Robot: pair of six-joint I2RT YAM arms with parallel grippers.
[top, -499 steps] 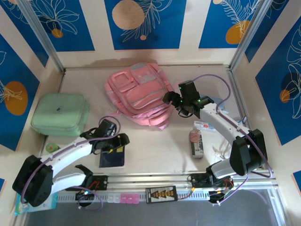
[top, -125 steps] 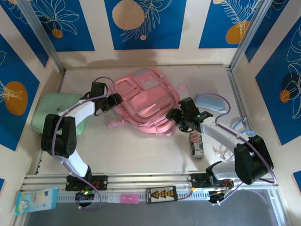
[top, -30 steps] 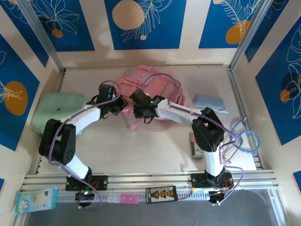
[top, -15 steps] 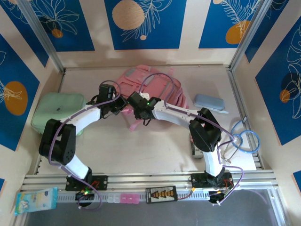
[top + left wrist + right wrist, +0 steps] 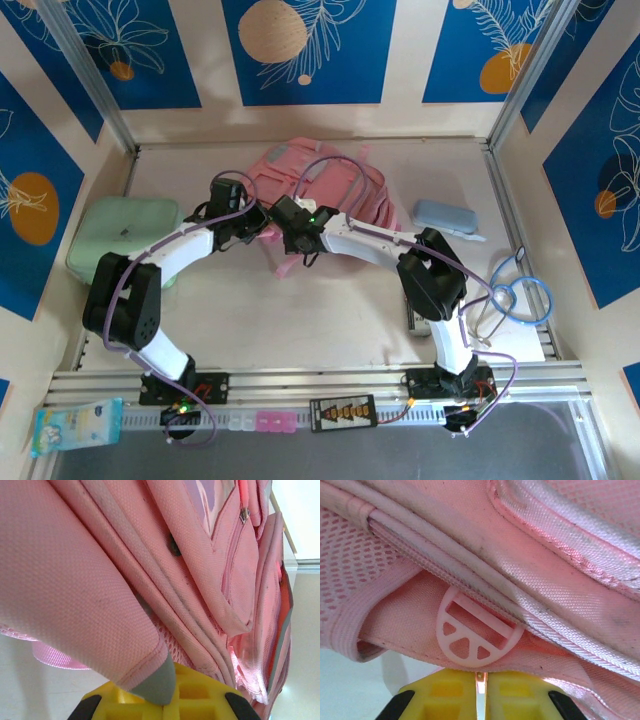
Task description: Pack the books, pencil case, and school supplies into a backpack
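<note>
Right, from the overhead camera, nearest me is a blue tissue pack (image 5: 75, 425), lying outside the rail at the near left corner. Beyond the rail the table (image 5: 300, 320) is bare across its middle. Both arms reach in over it and meet at the near edge of the backpack (image 5: 355, 200).

The left gripper (image 5: 258, 226) comes in from the left. The right gripper (image 5: 288, 232) sits just beside it, with its arm folded across from the right.

On my left wrist camera the left gripper (image 5: 165, 707) has its yellow fingers pressed together. A grey-tipped corner of a flap of the backpack (image 5: 100, 580) is pinched at their seam.

On my right wrist camera the right gripper (image 5: 479, 685) is also pressed together, right under a round pink plastic disc (image 5: 477, 630) on the hem of the backpack (image 5: 545, 555). I cannot tell whether any fabric is caught there.

Further out, the backpack bulks up at mid-table towards the back wall. A mint-green case (image 5: 125, 235) lies well off to its left. The pencil case (image 5: 447, 217) lies flat just to the right of the backpack.
</note>
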